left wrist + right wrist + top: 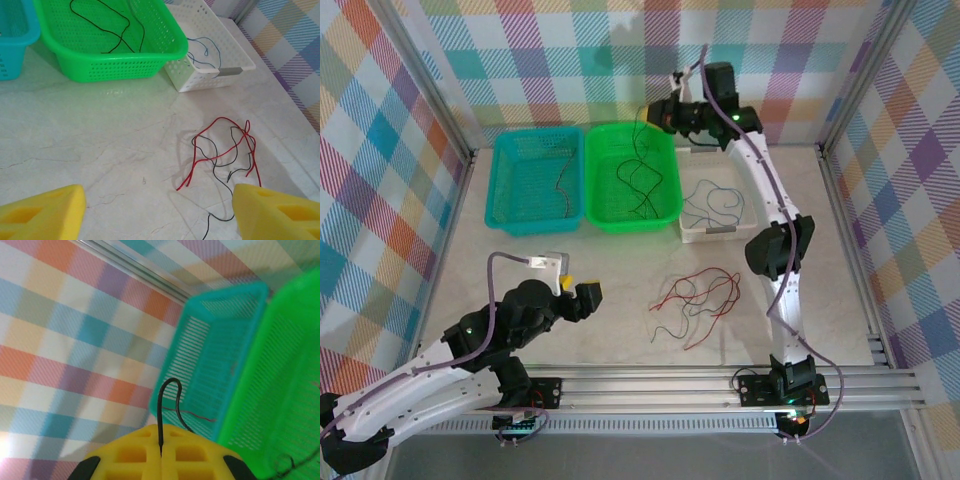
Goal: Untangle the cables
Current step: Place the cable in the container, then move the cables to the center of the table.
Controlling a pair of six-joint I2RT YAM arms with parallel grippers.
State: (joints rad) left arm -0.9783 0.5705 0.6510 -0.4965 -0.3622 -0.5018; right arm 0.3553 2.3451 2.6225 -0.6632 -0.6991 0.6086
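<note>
A tangle of red and black cables [695, 300] lies on the table right of centre, seen closer as cables [225, 145] in the left wrist view. My left gripper [575, 290] hovers high to the left of them, open, its yellow fingers [45, 212] wide apart with bare table between them; the left gripper [157, 202] holds nothing. My right gripper [655, 115] is raised over the far edge of the green basket, shut on a black cable [161, 400] that loops up from its closed pads, the right gripper [161, 452]. The cable hangs down into the basket.
The green basket [640, 224] holds black cables [638, 180]. Left of it, a teal basket [530, 228] holds a brownish cable [562, 175]. On the right, a white tray [720, 236] holds a blue cable [715, 200]. Plaid walls and metal rails enclose the table.
</note>
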